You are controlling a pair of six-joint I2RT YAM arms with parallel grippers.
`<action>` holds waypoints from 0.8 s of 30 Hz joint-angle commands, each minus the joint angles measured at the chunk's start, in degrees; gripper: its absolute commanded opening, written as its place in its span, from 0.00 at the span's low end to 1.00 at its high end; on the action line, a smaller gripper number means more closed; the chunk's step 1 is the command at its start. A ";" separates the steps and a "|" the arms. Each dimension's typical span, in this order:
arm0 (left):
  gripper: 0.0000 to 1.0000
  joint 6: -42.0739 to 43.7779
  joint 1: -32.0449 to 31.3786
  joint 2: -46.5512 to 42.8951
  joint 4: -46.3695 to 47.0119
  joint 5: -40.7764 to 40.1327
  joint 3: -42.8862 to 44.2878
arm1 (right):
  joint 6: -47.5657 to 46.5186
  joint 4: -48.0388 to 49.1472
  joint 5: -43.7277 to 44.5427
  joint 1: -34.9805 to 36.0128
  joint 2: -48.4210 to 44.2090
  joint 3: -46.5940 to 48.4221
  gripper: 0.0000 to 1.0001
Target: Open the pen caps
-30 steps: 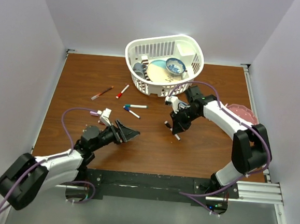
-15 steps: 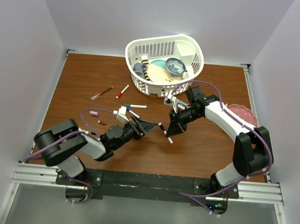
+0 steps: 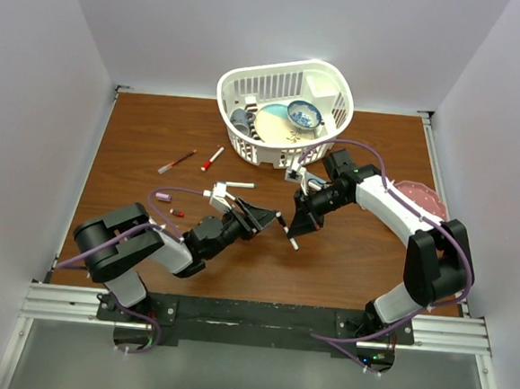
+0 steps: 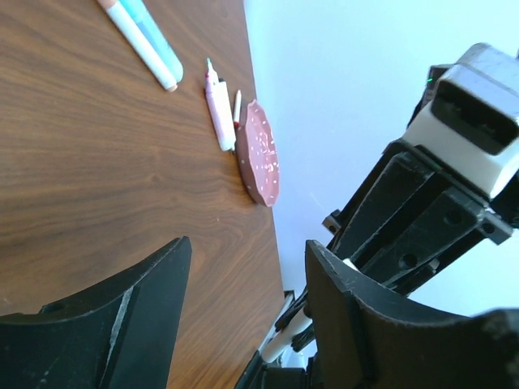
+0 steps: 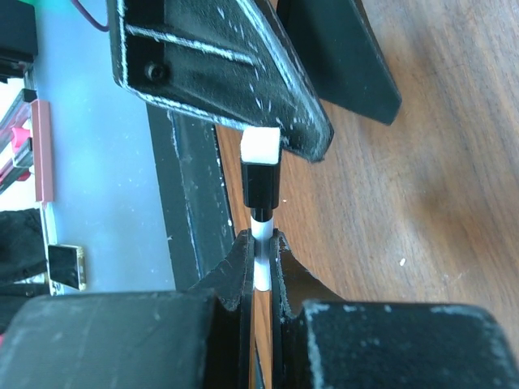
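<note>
Now the narrowing, still-open left jaws have reached the black pen cap (image 5: 262, 186); right jaws clamp its barrel (image 5: 260, 267).

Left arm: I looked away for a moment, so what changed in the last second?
The left gripper swung right to the cap of the pen, jaws narrowing but open. The right gripper stayed shut on the pen; basket unmoved.
</note>
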 commanded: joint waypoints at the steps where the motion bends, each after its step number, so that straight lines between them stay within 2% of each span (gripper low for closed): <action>1: 0.63 4.11 -0.77 -4.65 6.16 -3.05 1.24 | 1.03 0.96 -0.81 -0.67 -0.15 0.92 0.00; 4: 0.64 6.13 -0.77 -6.50 5.88 -3.67 0.79 | 1.12 1.05 -0.55 -0.94 -0.06 0.83 0.00; 13: 0.64 8.68 -0.77 -3.52 7.64 3.70 2.90 | 1.39 1.31 -0.46 -1.29 0.20 0.74 0.00; 16: 0.61 9.03 -0.86 -1.85 7.99 4.68 3.34 | 1.30 1.14 -0.55 -1.55 0.20 0.74 0.00; 19: 0.52 9.91 -0.86 -1.14 7.65 5.12 3.95 | 1.30 1.22 -0.46 -1.55 0.20 0.74 0.00; 23: 0.49 12.89 -1.47 -3.50 0.37 3.28 5.97 | 1.56 1.49 -0.02 -1.55 0.29 0.57 0.00; 24: 0.48 13.60 -1.65 -4.30 -3.92 2.49 6.93 | 1.56 1.49 0.15 -1.64 0.20 0.57 0.00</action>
